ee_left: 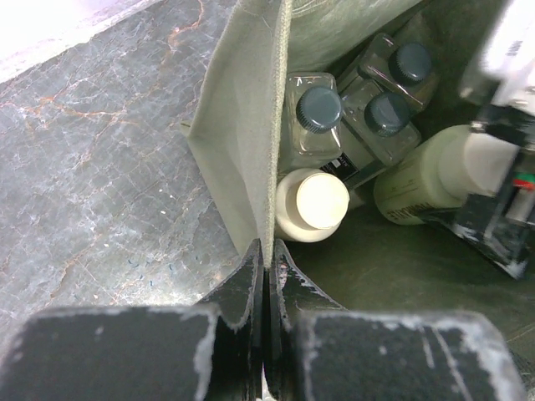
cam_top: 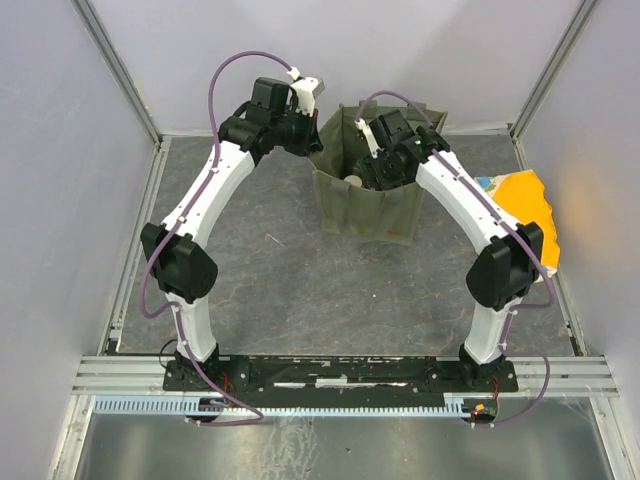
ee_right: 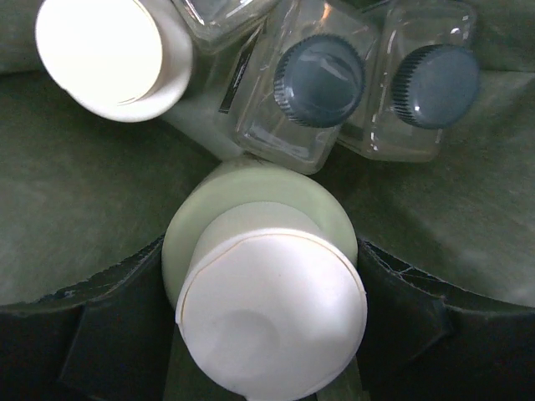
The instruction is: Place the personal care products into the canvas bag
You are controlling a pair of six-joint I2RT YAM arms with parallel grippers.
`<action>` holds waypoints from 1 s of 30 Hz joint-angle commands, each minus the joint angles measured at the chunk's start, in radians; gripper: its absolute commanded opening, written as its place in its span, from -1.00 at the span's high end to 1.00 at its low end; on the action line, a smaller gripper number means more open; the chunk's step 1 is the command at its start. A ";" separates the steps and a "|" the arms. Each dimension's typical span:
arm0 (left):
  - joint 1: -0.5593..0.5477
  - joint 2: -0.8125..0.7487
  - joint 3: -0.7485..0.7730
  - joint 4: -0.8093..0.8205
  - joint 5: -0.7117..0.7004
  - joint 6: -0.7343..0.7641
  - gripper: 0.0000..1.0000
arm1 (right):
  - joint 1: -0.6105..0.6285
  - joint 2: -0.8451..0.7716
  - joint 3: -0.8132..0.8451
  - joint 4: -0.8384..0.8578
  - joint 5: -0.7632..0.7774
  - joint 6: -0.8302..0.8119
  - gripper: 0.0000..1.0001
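Print is too small to read: a dark label strip on one of the clear bottles (ee_left: 387, 113) and dark lettering on the green bottle (ee_left: 418, 180).

The bag (cam_top: 365, 215) stands at 12 o'clock on the table (cam_top: 280, 270), with an orange packet (cam_top: 525, 215) at its 3 o'clock. The left gripper (ee_left: 267, 259) is pinched tight on the bag's rim at 9 o'clock.

All five bottles are inside. Three clear square ones with dark caps sit packed together at 12 o'clock, and the cream bottle (ee_left: 311, 200) touches them beside the pinched wall. Bare bag floor shows at 6 o'clock.

The right gripper (ee_right: 266, 267) is down in the bag, jaws wide and pressed against both sides of the pale-capped green bottle, which leans against the clear ones.
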 commanded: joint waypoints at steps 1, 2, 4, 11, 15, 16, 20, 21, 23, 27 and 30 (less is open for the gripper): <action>0.024 -0.069 0.072 0.067 0.027 0.039 0.95 | -0.023 0.010 -0.007 0.142 -0.024 0.024 1.00; 0.022 -0.069 0.069 0.067 0.029 0.040 0.95 | -0.027 0.017 -0.012 0.152 -0.031 0.027 1.00; 0.024 -0.070 0.063 0.068 0.034 0.037 0.95 | -0.036 0.035 -0.020 0.170 -0.045 0.034 1.00; 0.023 -0.083 0.058 0.066 0.030 0.039 0.95 | -0.046 0.084 -0.095 0.210 -0.056 0.038 1.00; 0.024 -0.085 0.062 0.068 0.030 0.039 0.95 | -0.047 0.104 -0.139 0.227 -0.080 0.042 1.00; 0.024 -0.084 0.062 0.068 0.031 0.039 0.95 | -0.047 0.108 -0.148 0.232 -0.085 0.044 1.00; 0.023 -0.083 0.064 0.068 0.030 0.037 0.95 | -0.047 0.117 -0.167 0.243 -0.090 0.047 0.97; 0.024 -0.082 0.062 0.068 0.028 0.035 0.95 | -0.046 0.118 -0.171 0.244 -0.089 0.046 0.87; 0.022 -0.081 0.063 0.068 0.027 0.036 0.95 | -0.047 0.119 -0.171 0.240 -0.086 0.043 0.59; 0.023 -0.080 0.058 0.068 0.025 0.036 0.95 | -0.047 0.118 -0.151 0.214 -0.076 0.041 -0.09; 0.024 -0.078 0.057 0.067 0.024 0.038 0.95 | -0.047 0.099 -0.119 0.175 -0.066 0.038 -0.52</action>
